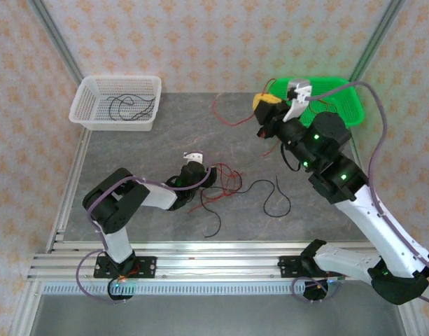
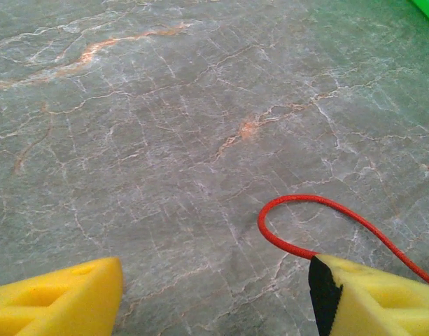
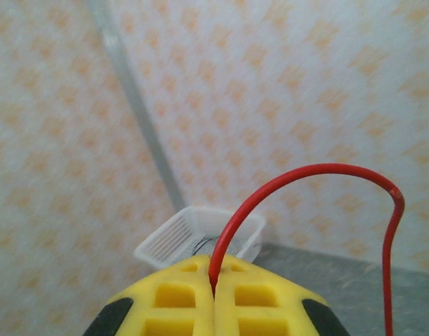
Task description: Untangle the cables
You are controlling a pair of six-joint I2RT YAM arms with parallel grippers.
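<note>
Pinching thin red cable (image 3: 319, 168) between closed yellow foam pads (image 3: 173, 297) of right claw (image 3: 214, 280), far end cut off. Holding left claw (image 2: 215, 271) spread wide over veined grey desk (image 2: 165, 140), beside red-black tangle (image 1: 227, 183), strands hard to separate.

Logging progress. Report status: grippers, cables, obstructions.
Right gripper shut on red cable, raised. Left gripper open, low beside the tangle. Nothing in the way.
</note>
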